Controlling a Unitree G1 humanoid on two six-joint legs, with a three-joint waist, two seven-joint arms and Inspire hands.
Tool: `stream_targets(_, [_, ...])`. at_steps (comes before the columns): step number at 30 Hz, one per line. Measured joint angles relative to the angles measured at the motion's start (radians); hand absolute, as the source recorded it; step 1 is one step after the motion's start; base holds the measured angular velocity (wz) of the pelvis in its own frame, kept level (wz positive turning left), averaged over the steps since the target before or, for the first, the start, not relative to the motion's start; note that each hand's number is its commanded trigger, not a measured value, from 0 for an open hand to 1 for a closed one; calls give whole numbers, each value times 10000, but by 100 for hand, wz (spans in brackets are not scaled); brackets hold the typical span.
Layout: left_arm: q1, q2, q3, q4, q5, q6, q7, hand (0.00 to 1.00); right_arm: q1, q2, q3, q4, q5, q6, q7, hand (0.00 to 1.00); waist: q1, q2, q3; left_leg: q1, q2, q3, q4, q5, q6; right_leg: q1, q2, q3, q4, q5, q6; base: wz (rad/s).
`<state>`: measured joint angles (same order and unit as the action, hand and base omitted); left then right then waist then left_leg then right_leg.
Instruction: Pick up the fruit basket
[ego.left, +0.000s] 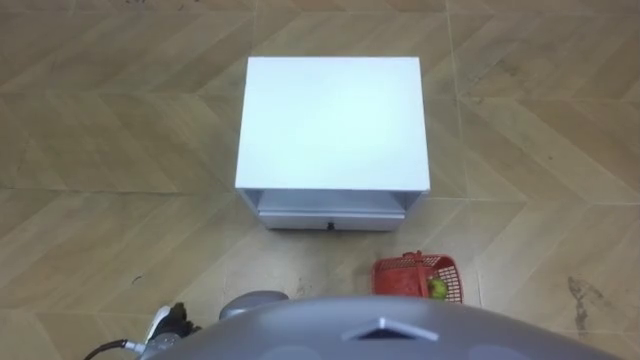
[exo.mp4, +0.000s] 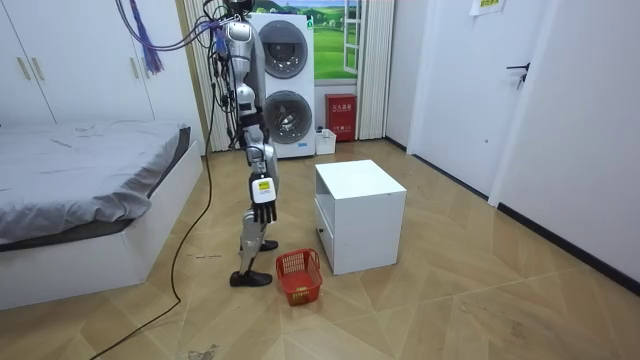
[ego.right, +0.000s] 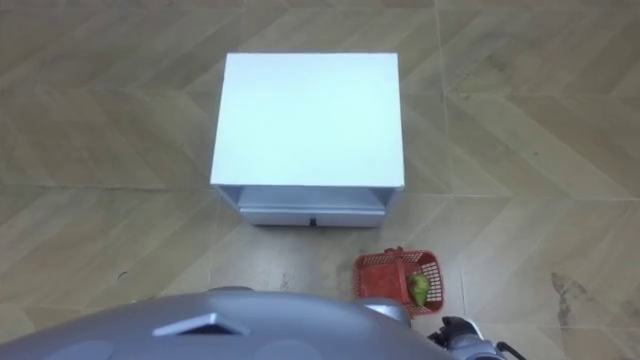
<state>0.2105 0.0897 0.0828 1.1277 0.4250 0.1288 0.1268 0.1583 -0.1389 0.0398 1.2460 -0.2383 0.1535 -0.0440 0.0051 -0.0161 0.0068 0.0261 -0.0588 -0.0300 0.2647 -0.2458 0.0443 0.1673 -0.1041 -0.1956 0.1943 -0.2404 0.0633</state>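
One red fruit basket (ego.left: 418, 277) stands near the white cabinet (ego.left: 333, 120).

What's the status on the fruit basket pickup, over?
Right hand open, hanging at side; left hand low at side. Fruit basket on floor by white cabinet, not held. Nothing in the way.

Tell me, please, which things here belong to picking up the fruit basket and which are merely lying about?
Belongs to the job: red plastic mesh basket on the floor; green fruit inside it; right hand, hanging open; left hand.
Just lying about: white box-shaped cabinet with a drawer; grey-covered bed; two stacked white washing machines; small red box.
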Motion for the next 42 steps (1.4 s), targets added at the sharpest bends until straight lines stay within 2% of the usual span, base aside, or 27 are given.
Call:
stream_targets(3, [2,4,-8,50,-16,-103,-3,0,-46,-107,-49,-52,11,7,-46,0,15,104,9,-235,69,109,417,-223,88,-281,-28,-53,621,-52,68,-2])
stream_targets(6, [-38,50,-2,230,-31,-181,-16,0,-61,-122,-314,-134,2,2,-109,0,1,131,10,-547,73,277,838,-331,270,-809,-200,-213,1557,-77,106,5])
stream_targets(9, [-81,128,76,416,-32,-265,-50,0,-35,-135,-438,-292,24,-14,-110,0,14,72,14,-936,-86,329,1228,-309,459,-1430,-498,-180,2188,-77,110,4])
stream_targets(10, [-57,137,243,404,-9,-280,-57,0,-73,-160,-469,-416,82,2,-103,0,35,66,-13,-1215,-150,430,1326,-290,570,-1735,-583,-7,2408,-68,123,-7])
stream_targets(11, [-64,168,401,386,-6,-297,-58,0,-283,-166,-576,-536,81,14,-102,0,39,62,-85,-1591,-204,608,1465,-239,694,-2136,-717,29,2677,-80,142,-10])
stream_targets(12, [-70,184,459,401,-8,-322,-53,0,-373,-168,-651,-605,56,24,-106,0,43,77,-59,-1801,-207,712,1540,-236,804,-2349,-759,33,2928,-95,161,12])
stream_targets(13, [-110,291,620,408,-8,-442,-70,0,-421,-153,-693,-808,13,40,-123,0,-40,-3,5,-2192,-218,1135,1810,-285,963,-2820,-970,27,4147,-301,248,34])
stream_targets(14, [-165,373,625,411,-8,-479,-77,0,-396,-152,-726,-835,44,31,-133,0,-52,-75,7,-2392,-259,1273,1977,-358,1085,-2981,-1065,34,4974,-383,227,59])
stream_targets(15, [-260,538,630,399,-8,-518,-76,0,-476,-156,-733,-813,222,88,-176,0,87,-343,1,-2726,-446,1380,2233,-452,1200,-3184,-1272,132,6686,-453,203,37])
stream_targets(16, [-284,675,631,388,-22,-526,-76,0,-749,-171,-731,-823,525,98,-239,0,342,-492,-9,-3181,-528,1517,2579,-509,1272,-3248,-1255,333,7861,-436,198,14])
stream_targets(18, [-471,806,645,427,-141,-485,-78,0,-1288,-199,-715,-822,931,-32,-356,0,585,-637,-76,-4106,-523,1608,3341,-619,1308,-3105,-1073,456,8678,-376,168,-8])
stream_targets(20, [-885,906,590,765,-469,-549,-47,0,-1927,-262,-611,-801,1299,-281,-389,0,628,-759,-37,-5251,-521,1630,4445,-805,1397,-2781,-1009,426,8854,-372,185,15])
stream_targets(21, [-1136,954,503,901,-717,-590,-41,0,-2312,-258,-609,-830,1555,-451,-382,0,635,-749,5,-6117,-528,1639,5305,-998,1430,-2612,-1023,406,8902,-375,195,21])
stream_targets(23, [-1606,1066,354,1024,-1216,-741,15,0,-2727,-249,-389,-798,2237,-757,-343,0,798,-804,18,-7785,-608,1681,7223,-1529,1372,-2380,-1003,475,9094,-437,277,25])
stream_targets(24, [-1703,1114,281,1026,-1331,-776,30,0,-2793,-243,-336,-767,2381,-805,-316,0,815,-849,29,-8182,-636,1734,7704,-1638,1385,-2384,-1017,497,9240,-484,310,35])
stream_targets(25, [-1911,1160,106,1138,-1588,-863,102,0,-2851,-255,-219,-637,2589,-972,-283,0,806,-835,97,-8847,-691,1750,8696,-1844,1409,-2511,-1013,560,9958,-1627,405,34])
stream_targets(26, [-1995,1169,78,1184,-1616,-897,150,0,-2857,-253,-181,-581,2697,-1023,-261,0,818,-849,118,-9135,-727,1762,9131,-1932,1408,-2632,-1037,566,10433,-2003,389,42])
stream_targets(27, [-2098,1234,-138,1205,-1766,-993,244,0,-2820,-228,-88,-405,2813,-1034,-180,0,867,-933,144,-9614,-768,1839,9905,-2109,1340,-2944,-1139,587,11502,-2522,284,29])
stream_targets(28, [-2128,1296,-367,1229,-2007,-1103,338,0,-2735,-223,-11,-382,2959,-983,-149,0,866,-1013,166,-10066,-770,1919,10533,-2256,1239,-3313,-1249,624,12492,-2786,189,24])
stream_targets(29, [-2198,1350,-533,1371,-2253,-1155,435,0,-2720,-224,-15,-380,3072,-989,-168,0,856,-1075,187,-10549,-760,1957,11106,-2356,1075,-3813,-1251,790,13469,-2830,167,14])
stream_targets(30, [-2276,1383,-582,1476,-2385,-1168,497,0,-2727,-220,-15,-382,3109,-1002,-178,0,855,-1126,212,-10750,-760,1992,11370,-2404,982,-4009,-1253,875,13957,-2831,167,16])
stream_targets(31, [-2396,1443,-779,1673,-2482,-1222,686,0,-2723,-219,-8,-368,3171,-1034,-197,0,816,-1268,287,-11117,-759,2112,11833,-2490,858,-4356,-1318,1018,14795,-2836,170,14])
stream_targets(32, [-2421,1462,-909,1769,-2582,-1285,780,0,-2707,-222,-12,-359,3218,-1061,-216,0,800,-1333,291,-11276,-758,2186,12071,-2561,783,-4501,-1388,1086,15183,-2845,172,13])
stream_targets(35, [-2480,1508,-1358,2131,-2851,-1612,1160,0,-2668,-214,-4,-436,3510,-1132,-407,0,749,-1497,281,-11907,-717,2486,13296,-2914,744,-4877,-1400,1463,16903,-2912,133,7])
stream_targets(37, [-2517,1531,-1548,2275,-3094,-1829,1329,0,-2722,-211,-11,-564,3519,-1205,-461,0,523,-1590,321,-12063,-778,2566,13622,-2933,728,-4903,-1381,1554,17422,-2929,100,16])
stream_targets(40, [-2482,1530,-1632,2283,-3192,-1950,1531,0,-2786,-194,-21,-1011,3404,-1369,-854,0,447,-1686,339,-12270,-752,2615,13990,-2960,743,-4999,-1409,1620,17996,-2973,84,4])
stream_targets(42, [-2467,1516,-1727,2304,-3528,-2044,1712,0,-2827,-157,-34,-1339,3310,-1398,-1239,0,271,-1766,308,-12330,-709,2619,14127,-2980,783,-4995,-1410,1618,18178,-3085,82,-2])
